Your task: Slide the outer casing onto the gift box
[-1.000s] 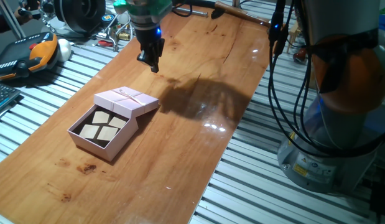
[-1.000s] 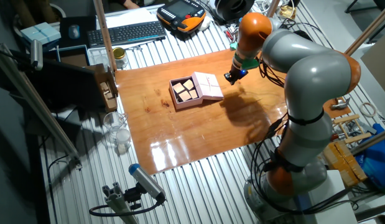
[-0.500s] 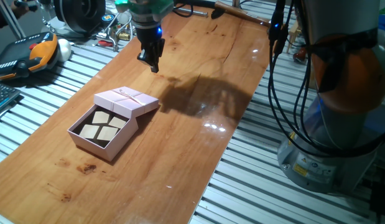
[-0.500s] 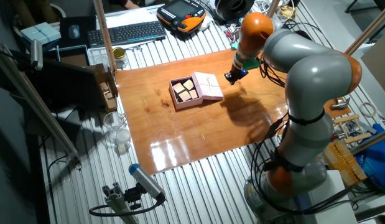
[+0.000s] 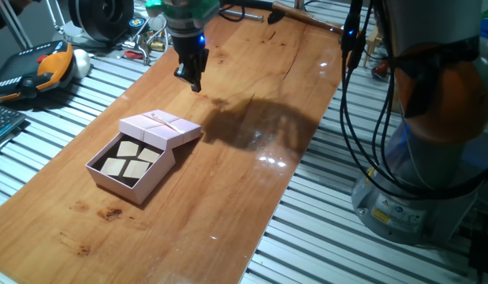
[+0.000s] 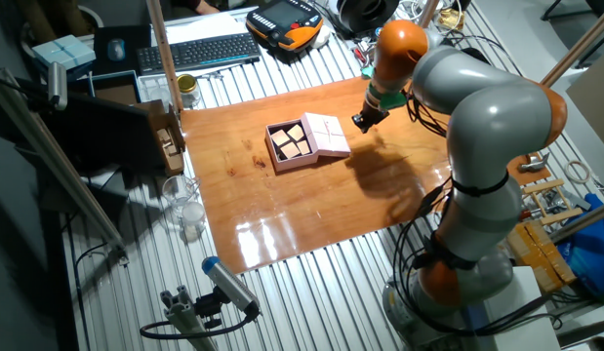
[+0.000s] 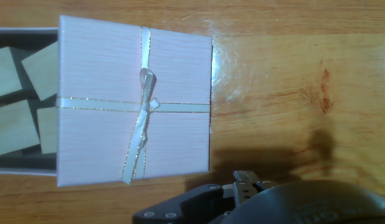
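- Almost nothing has moved since a second ago: my gripper (image 5: 193, 78) hangs in the same spot at the upper middle of one fixed view, and casing and box lie as they did.
- The outer casing (image 5: 160, 128) sits left of centre in that view, only partly over the gift box (image 5: 132, 167). Its near edge rides on the box's rim, so it is tipped a little and leaves most of the tray open.
- In the hand view the outer casing (image 7: 135, 101) fills the upper left, ribbon and bow facing up, with the gift box (image 7: 21, 93) poking out past its left edge. That overlap reads to me as a slide begun but not finished.
- The tan squares (image 5: 130, 158) show in the uncovered part, lying flat in the dark inside, so I judge nothing stands up to catch the casing as it travels.
- I am off the casing, above the wooden table (image 5: 251, 110) on the casing's free side. That seems the right side to push from, driving it over the box.
- My fingers look drawn close together and hold nothing, though I cannot tell for certain whether they are fully shut.
- The risk I see is the box skidding along with the casing.
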